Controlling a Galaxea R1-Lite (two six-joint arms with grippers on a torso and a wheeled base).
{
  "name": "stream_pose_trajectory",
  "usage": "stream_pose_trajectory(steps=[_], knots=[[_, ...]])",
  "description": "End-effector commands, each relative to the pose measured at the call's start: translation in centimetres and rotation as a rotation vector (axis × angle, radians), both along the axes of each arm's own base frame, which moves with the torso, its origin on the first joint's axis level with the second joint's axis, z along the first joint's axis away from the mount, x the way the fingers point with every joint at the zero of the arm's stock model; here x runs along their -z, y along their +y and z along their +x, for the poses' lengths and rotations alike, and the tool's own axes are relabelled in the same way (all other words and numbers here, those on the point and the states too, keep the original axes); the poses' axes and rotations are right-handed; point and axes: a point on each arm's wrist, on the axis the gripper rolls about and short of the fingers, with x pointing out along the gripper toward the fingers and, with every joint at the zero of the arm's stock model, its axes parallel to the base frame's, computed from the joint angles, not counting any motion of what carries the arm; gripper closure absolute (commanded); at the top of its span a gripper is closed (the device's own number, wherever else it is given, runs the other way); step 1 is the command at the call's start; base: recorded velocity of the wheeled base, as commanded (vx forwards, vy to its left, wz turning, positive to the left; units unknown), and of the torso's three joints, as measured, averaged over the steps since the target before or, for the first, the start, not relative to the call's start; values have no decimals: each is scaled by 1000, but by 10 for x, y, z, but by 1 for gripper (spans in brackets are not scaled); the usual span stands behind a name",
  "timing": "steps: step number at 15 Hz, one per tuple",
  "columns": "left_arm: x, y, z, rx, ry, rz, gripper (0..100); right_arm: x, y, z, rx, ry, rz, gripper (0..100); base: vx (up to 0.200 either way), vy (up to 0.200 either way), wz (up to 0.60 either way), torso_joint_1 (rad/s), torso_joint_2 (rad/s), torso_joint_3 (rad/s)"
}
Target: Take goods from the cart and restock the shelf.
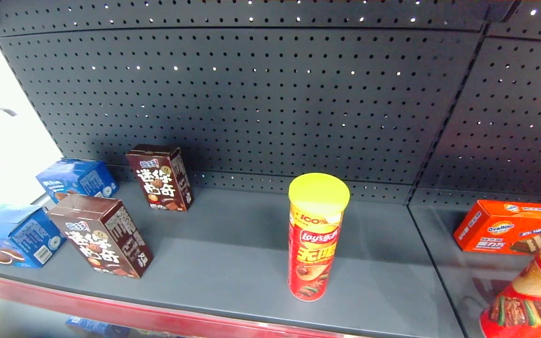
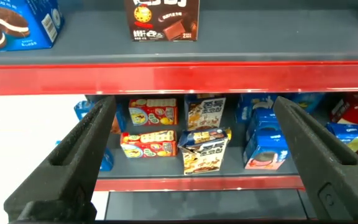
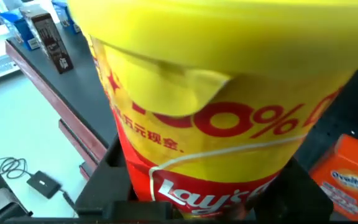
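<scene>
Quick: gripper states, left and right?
Left gripper: open, empty.
Right gripper: shut on the chip can.

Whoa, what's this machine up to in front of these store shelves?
A two-armed robot is stocking a shop shelf. Its right pincer grips a red chip can with a yellow lid, held off to the right near an orange box. A matching can already stands upright mid-shelf, with brown boxes and blue boxes further left. The left pincer is open and empty, facing the lower shelf of goods.
</scene>
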Motion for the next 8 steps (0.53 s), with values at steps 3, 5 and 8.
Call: stream_pose_trajectory(steps=[3,5,8], knots=[[0,0,0,-1,2,0,0,-9,25,34,-29,20,-15,100,0,0,0,0,0,0],[0,0,0,-1,2,0,0,-12,36,50,-20,0,-1,100,0,0,0,0,0,0],[0,0,0,-1,2,0,0,-2,48,68,-23,7,-12,100,0,0,0,0,0,0]])
